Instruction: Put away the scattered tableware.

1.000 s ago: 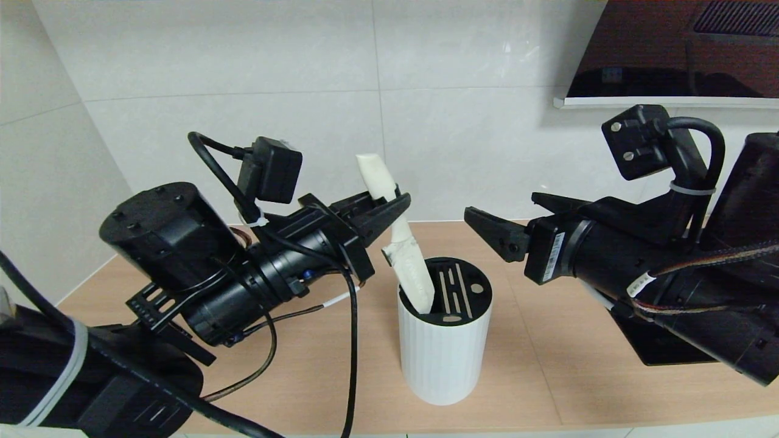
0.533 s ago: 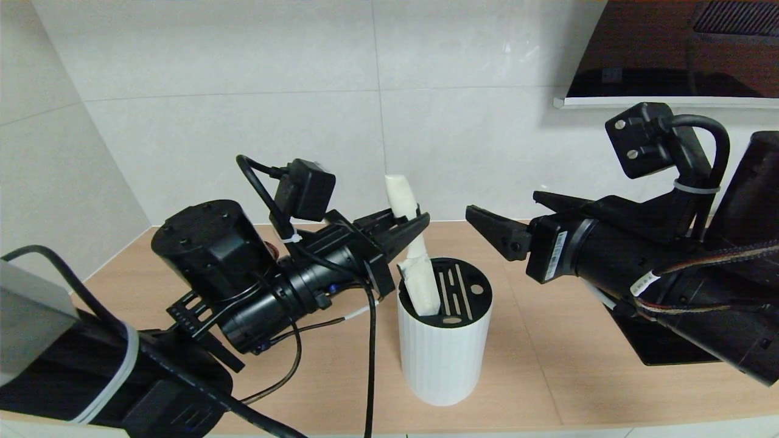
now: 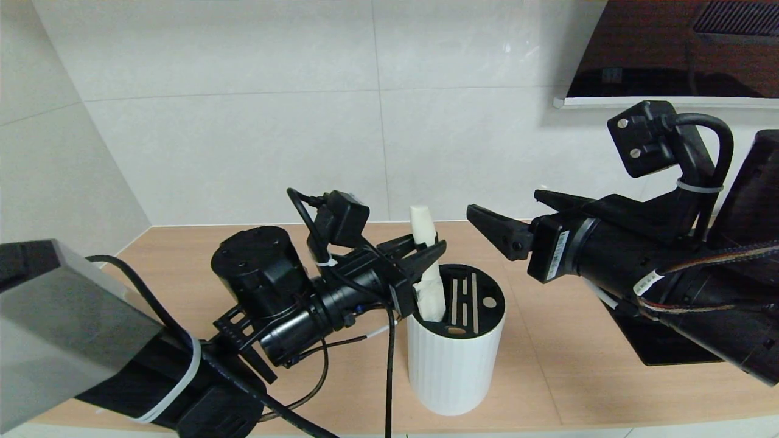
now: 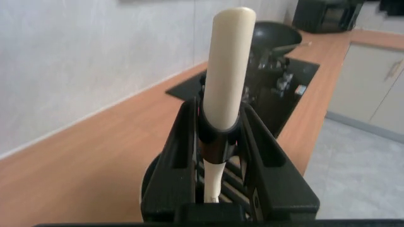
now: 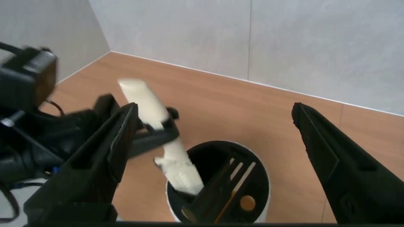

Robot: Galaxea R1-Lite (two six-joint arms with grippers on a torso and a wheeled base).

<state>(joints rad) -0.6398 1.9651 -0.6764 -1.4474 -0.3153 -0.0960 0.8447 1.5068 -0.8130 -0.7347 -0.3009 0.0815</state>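
Wooden countertop (image 3: 566, 377) bears an upright white ribbed holder (image 3: 453, 365); a black hob (image 3: 663, 350) lies right of it.

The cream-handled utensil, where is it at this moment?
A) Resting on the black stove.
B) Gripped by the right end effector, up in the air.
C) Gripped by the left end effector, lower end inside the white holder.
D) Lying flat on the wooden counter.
C: the left end effector is shut on the cream-handled utensil, whose lower end dips into the top of the white holder; the right end effector is open and holds nothing.
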